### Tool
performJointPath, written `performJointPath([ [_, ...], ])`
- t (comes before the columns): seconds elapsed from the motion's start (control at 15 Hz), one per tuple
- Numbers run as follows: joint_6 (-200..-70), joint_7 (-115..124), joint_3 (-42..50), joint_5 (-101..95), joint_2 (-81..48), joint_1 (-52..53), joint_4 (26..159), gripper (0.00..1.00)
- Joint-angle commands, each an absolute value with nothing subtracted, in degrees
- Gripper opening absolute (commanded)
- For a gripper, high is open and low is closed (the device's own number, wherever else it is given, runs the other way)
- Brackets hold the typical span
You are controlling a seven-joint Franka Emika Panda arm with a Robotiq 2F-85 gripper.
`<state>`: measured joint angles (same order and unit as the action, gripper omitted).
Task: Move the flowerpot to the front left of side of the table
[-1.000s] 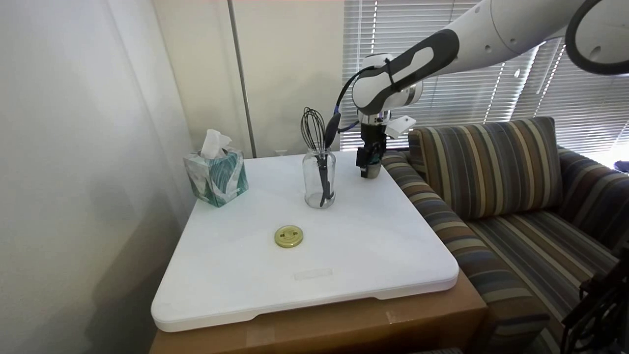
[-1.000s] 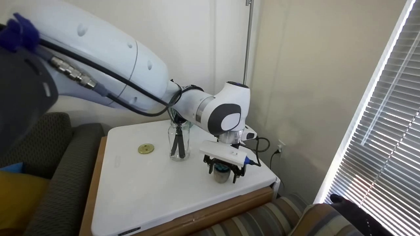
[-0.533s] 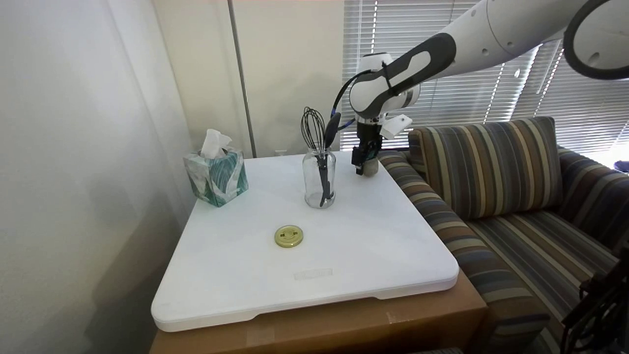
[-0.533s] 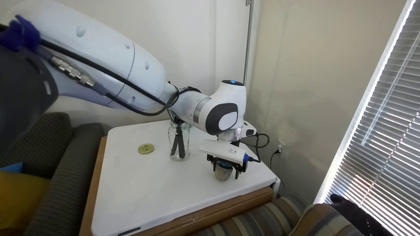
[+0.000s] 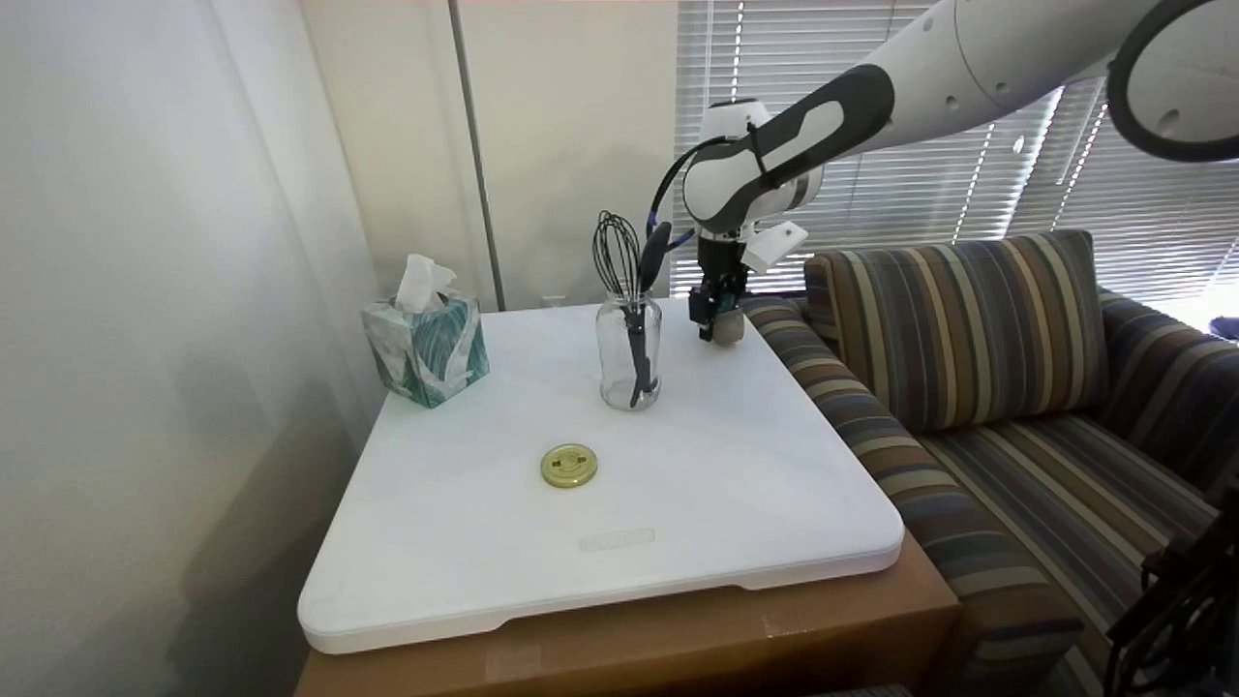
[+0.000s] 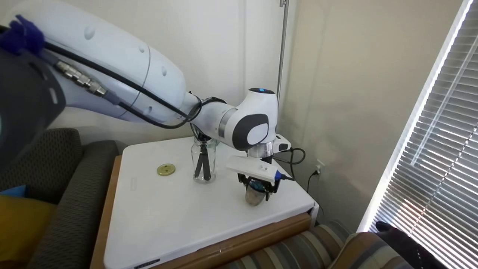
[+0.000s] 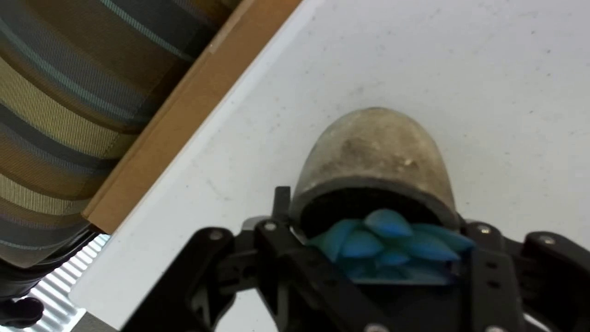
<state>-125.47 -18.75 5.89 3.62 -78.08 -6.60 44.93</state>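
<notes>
The flowerpot, a small grey-beige pot [image 7: 375, 143] with a blue-teal succulent top [image 7: 392, 244], is by the far right corner of the white table [image 5: 465, 571] in an exterior view. My gripper [image 6: 257, 189] comes down over it from above and is shut on the pot, one finger on each side. In the wrist view the left fingertip [image 7: 282, 200] lies against the pot's rim, while the right one is mostly hidden behind it. The pot leans slightly in an exterior view. Whether its base touches the table I cannot tell.
A glass jar [image 5: 619, 358] holding a whisk and black utensils stands left of the pot in an exterior view. A teal tissue box [image 5: 431, 353] is by the wall, and a yellow disc [image 5: 569, 466] lies nearer the front. A striped sofa [image 5: 929, 445] runs along the table's edge.
The fingers have come together onto the flowerpot. Hand and arm have moved a little sideways, and the pot has shifted slightly and tipped from its upright stance.
</notes>
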Motion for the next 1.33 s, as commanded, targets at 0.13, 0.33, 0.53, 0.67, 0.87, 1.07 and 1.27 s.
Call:
performJointPath([
  [0.13, -120.3, -18.5, 8.2, 2.2, -75.7, -5.1, 46.2, 0.43],
  [0.33, -119.4, -19.6, 9.3, 1.8, -73.6, -4.3, 47.1, 0.43],
  [0.53, -120.9, -19.6, 10.7, 0.8, -71.8, -3.4, 47.7, 0.43],
  [0.67, -121.1, -20.0, 10.9, 0.6, -70.5, -3.1, 48.5, 0.43],
  [0.87, -126.2, -20.6, 11.2, 0.4, -69.1, -2.6, 50.1, 0.43],
  [1.07, -133.6, -19.7, 12.0, 0.1, -69.1, -2.0, 50.0, 0.43],
  [1.27, -136.3, -20.3, 12.9, -0.1, -68.4, -1.2, 50.2, 0.43],
])
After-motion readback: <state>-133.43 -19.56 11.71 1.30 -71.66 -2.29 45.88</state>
